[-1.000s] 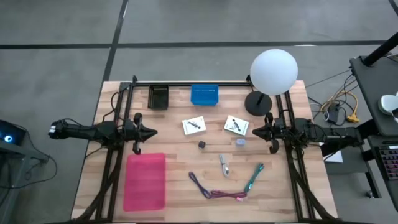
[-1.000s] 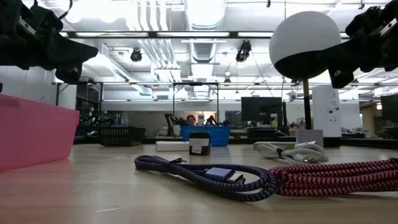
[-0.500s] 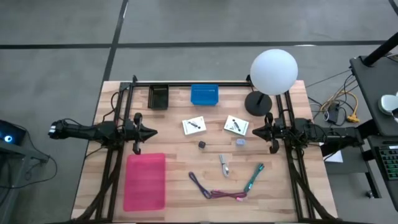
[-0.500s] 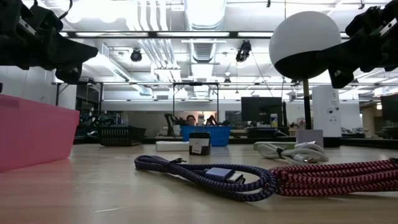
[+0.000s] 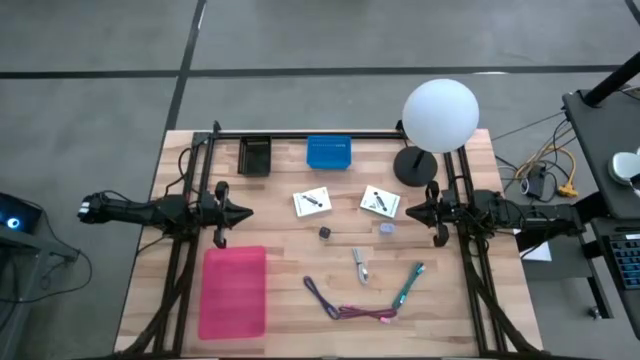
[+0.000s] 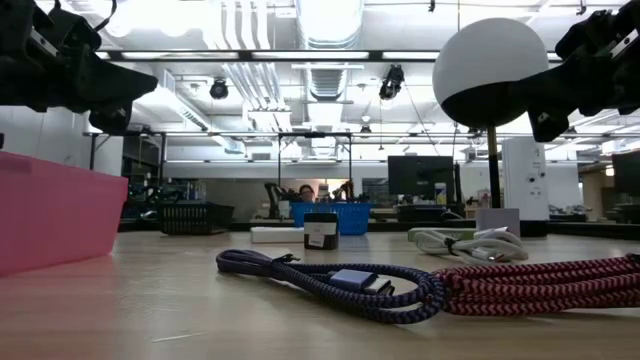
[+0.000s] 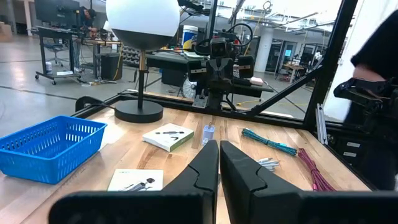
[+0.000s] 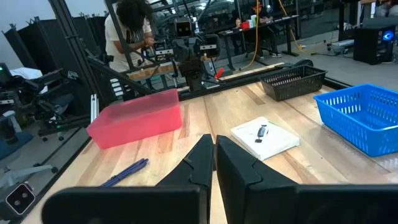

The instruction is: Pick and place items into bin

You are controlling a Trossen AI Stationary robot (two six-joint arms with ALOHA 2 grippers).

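Loose items lie mid-table: two white square cards, a tiny dark cube, a lavender-grey piece, a silver clip, a green cord and a purple-pink cord. The pink bin stands near the front left. My left gripper hovers shut at the table's left side, pointing right. My right gripper hovers shut at the right side, pointing left, just beside the right card. Both are above the table, holding nothing.
A blue basket and a black tray sit along the far edge. A white globe lamp on a black base stands at the far right. People are in the room beyond the table.
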